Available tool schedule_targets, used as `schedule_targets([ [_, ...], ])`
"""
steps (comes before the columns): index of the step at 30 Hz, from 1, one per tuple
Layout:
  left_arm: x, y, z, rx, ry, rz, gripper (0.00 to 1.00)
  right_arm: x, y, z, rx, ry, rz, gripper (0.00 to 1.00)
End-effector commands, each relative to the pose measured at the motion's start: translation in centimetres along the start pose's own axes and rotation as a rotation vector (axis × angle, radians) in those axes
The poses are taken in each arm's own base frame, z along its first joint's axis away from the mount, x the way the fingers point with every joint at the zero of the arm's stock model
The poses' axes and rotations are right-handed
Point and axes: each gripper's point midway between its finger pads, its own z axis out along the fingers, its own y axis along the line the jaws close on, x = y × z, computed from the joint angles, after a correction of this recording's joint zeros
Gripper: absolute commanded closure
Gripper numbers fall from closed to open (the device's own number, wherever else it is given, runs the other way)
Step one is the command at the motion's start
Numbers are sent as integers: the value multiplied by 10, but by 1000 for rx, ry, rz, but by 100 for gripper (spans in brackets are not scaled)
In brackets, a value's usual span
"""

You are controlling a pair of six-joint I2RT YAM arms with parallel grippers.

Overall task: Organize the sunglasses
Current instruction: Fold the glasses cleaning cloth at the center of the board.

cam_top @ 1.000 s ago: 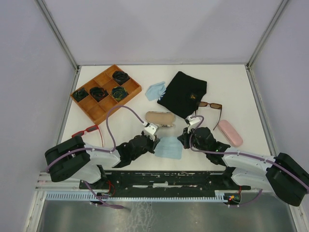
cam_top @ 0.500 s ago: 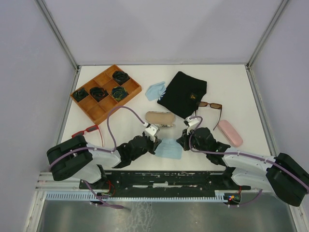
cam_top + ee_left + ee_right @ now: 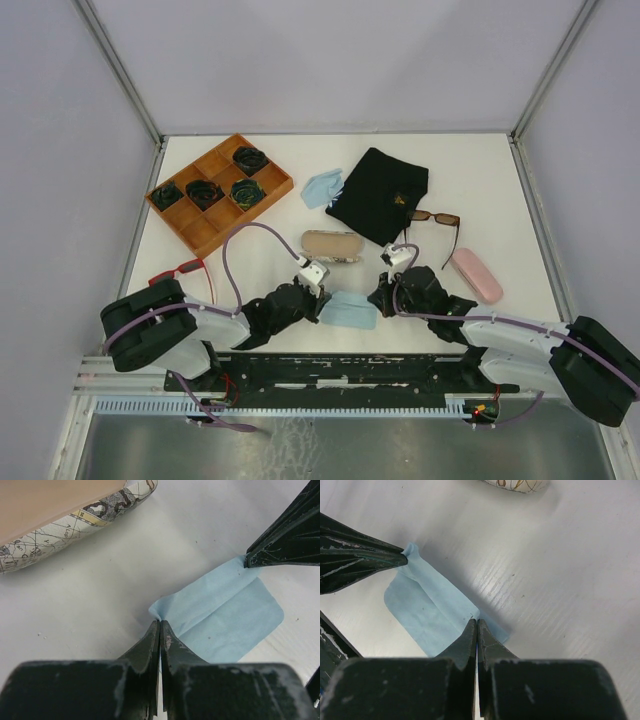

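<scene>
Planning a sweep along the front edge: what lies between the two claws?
A light blue cloth, partly folded, its opposite corners pinched by the left claw and the right claw; both wrist views show it.

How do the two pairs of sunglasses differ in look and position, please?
The red sunglasses have a chunky red frame and lie near the left edge of the table; the brown-tinted sunglasses have thin dark arms and lie beside the black cloth. Both lie open, ungripped.
</scene>
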Motion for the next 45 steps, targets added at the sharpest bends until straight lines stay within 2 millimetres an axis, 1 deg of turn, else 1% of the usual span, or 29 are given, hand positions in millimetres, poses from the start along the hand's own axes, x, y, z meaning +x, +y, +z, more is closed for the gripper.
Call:
schedule_targets([
  [1, -9, 0, 1, -7, -45, -34, 92, 1, 4, 0, -27, -2, 16, 100],
  [12, 0, -3, -1, 17, -12, -52, 85, 14, 8, -1, -52, 53, 37, 100],
  [17, 1, -6, -2, 29, -7, -56, 84, 15, 9, -4, -57, 59, 43, 100],
  [25, 3, -8, -5, 39, -3, -82, 81, 22, 10, -7, -65, 84, 45, 100],
  [31, 2, -10, -9, 51, -9, -115, 79, 18, 19, -8, -123, 60, 24, 100],
  [36, 5, -7, -12, 37, -9, -147, 73, 13, 27, -10, -182, 15, 1, 99],
  [41, 0, -7, -15, 33, -27, -185, 69, 5, 33, -12, -219, -24, -46, 98],
  [45, -8, -5, -19, 22, -56, -217, 68, 4, 35, -12, -229, -11, -83, 96],
])
